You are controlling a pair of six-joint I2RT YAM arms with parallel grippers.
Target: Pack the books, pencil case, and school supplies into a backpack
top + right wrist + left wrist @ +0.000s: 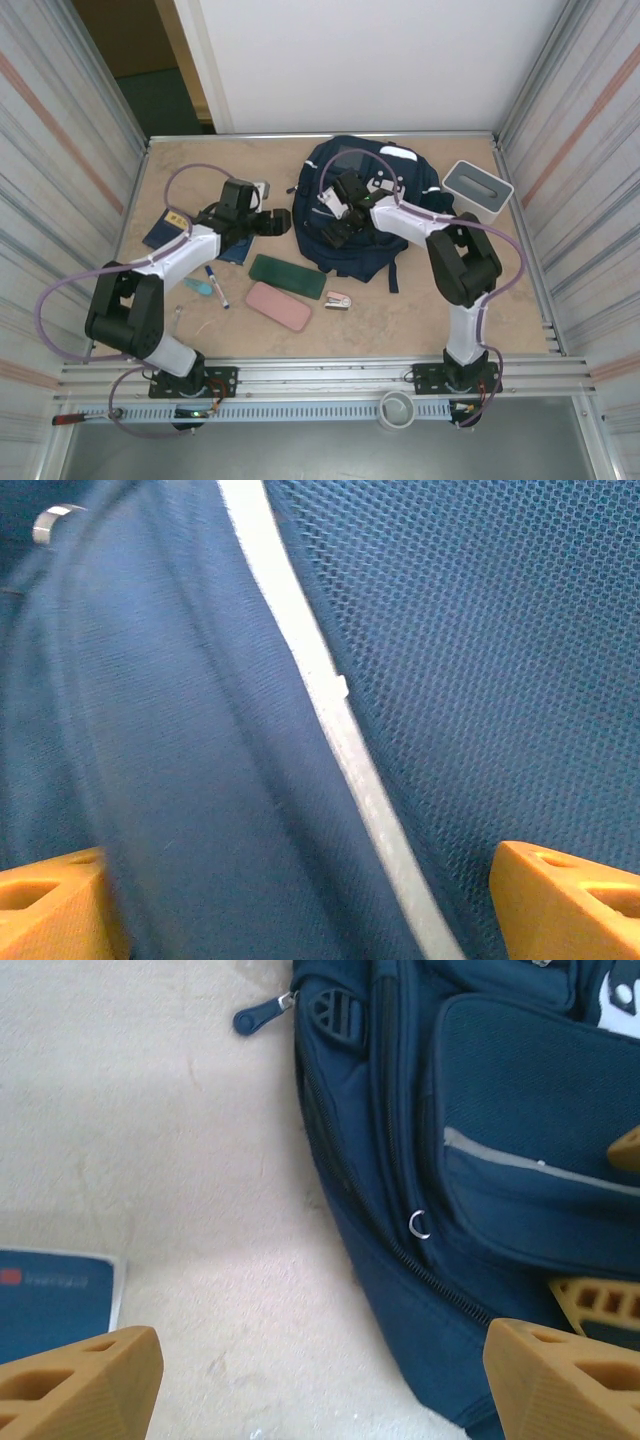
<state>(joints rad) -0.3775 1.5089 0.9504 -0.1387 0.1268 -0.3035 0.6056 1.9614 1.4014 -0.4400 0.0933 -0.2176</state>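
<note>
Left of backpack (365, 215), left gripper (272, 222) spread, empty; right gripper (336, 232) spread over it, pinching nothing; books (165, 228), pen (216, 285), stapler (338, 300) unpacked beside it; probably the opening step; next needs zipper pull (262, 1015) pinched.

We stretch our left arm from its base toward one o'clock and our right arm toward eleven o'clock, elbows bent, with our left gripper (322, 1380) and right gripper (310, 902) both spread wide, clasping nothing.
</note>
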